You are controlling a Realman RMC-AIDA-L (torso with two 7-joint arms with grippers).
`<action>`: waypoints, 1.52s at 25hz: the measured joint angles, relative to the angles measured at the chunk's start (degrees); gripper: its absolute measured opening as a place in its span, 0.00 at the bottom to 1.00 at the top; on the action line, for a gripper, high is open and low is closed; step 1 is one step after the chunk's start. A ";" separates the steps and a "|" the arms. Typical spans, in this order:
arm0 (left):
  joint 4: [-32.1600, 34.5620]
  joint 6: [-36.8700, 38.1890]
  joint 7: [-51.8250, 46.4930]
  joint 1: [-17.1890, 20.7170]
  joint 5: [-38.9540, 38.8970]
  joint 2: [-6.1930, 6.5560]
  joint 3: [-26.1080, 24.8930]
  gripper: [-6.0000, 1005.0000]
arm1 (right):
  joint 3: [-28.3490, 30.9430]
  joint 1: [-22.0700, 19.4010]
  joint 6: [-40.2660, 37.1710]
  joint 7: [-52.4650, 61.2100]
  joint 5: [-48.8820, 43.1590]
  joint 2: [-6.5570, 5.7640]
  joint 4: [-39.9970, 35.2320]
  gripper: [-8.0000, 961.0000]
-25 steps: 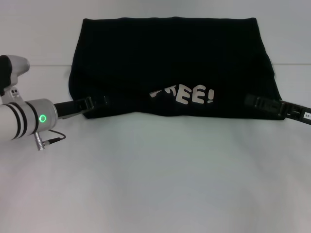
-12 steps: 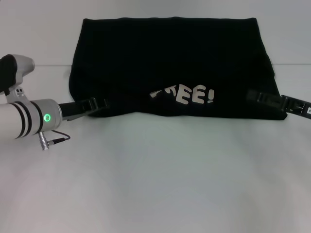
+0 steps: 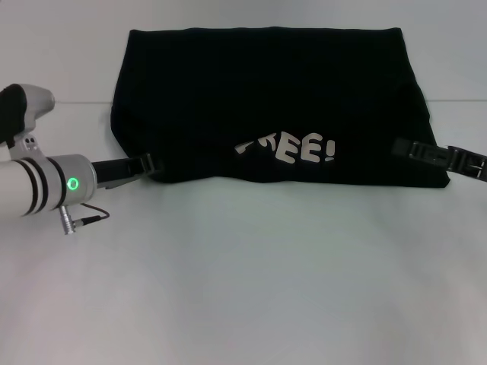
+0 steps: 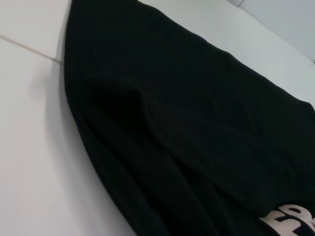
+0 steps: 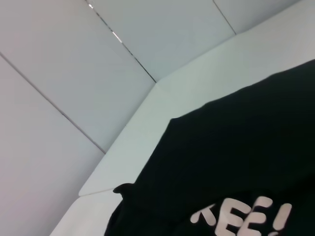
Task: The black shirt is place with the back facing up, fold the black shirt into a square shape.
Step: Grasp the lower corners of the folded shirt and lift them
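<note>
You see one black shirt (image 3: 266, 99) and two grippers on the white table (image 3: 251, 281). The shirt lies folded into a wide dark band along the table's far edge, spanning most of its width. White block letters reading "EE!" sit on a flap at the middle of its near edge, and the cloth shows soft creases near its left end in the left wrist view. The left gripper (image 3: 148, 163) reaches in low from the table's left side, its tip at the shirt's near left corner. The right gripper (image 3: 402, 146) reaches in from the right side, over the near right corner. You cannot tell whether either grasps cloth.
</note>
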 joint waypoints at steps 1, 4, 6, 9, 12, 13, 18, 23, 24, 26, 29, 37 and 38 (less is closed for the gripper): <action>0.03 0.26 -0.13 -0.01 0.01 0.11 0.00 0.15 | -0.05 0.05 -0.06 1.51 -0.86 -0.44 -0.04 0.65; 0.61 2.49 -2.14 -0.34 0.54 1.08 -0.08 0.10 | -0.09 0.51 0.56 8.60 -5.11 -2.19 -1.00 0.64; 1.84 3.94 -4.38 -0.53 1.72 1.52 -0.16 0.06 | -0.10 1.25 1.55 14.62 -9.20 -4.01 -1.55 0.64; 3.90 5.32 -6.69 -0.57 2.93 1.78 -0.19 0.02 | -0.09 3.25 3.59 23.62 -18.15 -6.82 -1.76 0.63; 4.71 5.93 -7.12 -0.78 3.04 2.06 -0.38 0.02 | 0.02 5.07 5.63 27.57 -24.56 -7.80 -1.74 0.63; 4.73 5.98 -7.14 -0.88 3.04 2.11 -0.43 0.02 | 0.05 5.51 6.37 28.06 -25.60 -7.88 -1.79 0.63; 4.77 6.08 -7.22 -1.28 2.98 2.22 -0.49 0.02 | -0.41 7.65 11.26 27.80 -26.66 -6.98 -1.25 0.62; 4.82 6.03 -7.25 -1.46 2.71 2.23 -0.53 0.02 | -2.51 9.76 19.13 27.74 -29.88 -4.23 -0.24 0.61; 4.82 6.04 -7.26 -1.48 2.68 2.22 -0.54 0.02 | -3.02 10.18 20.49 27.73 -30.49 -3.68 0.38 0.60; 4.84 5.98 -7.27 -1.49 2.65 2.22 -0.55 0.02 | -3.90 11.45 23.72 27.72 -31.93 -2.90 2.27 0.60; 4.90 5.88 -7.28 -1.48 2.64 2.22 -0.63 0.02 | -4.43 13.05 27.04 27.68 -33.66 -2.26 4.93 0.60; 4.96 5.62 -7.32 -1.17 2.47 2.22 -0.95 0.02 | -4.55 14.07 29.09 28.17 -34.46 -1.50 6.18 0.58; 4.96 5.59 -7.32 -1.14 2.46 2.22 -1.03 0.02 | -4.56 14.14 29.34 28.18 -34.46 -1.48 6.48 0.58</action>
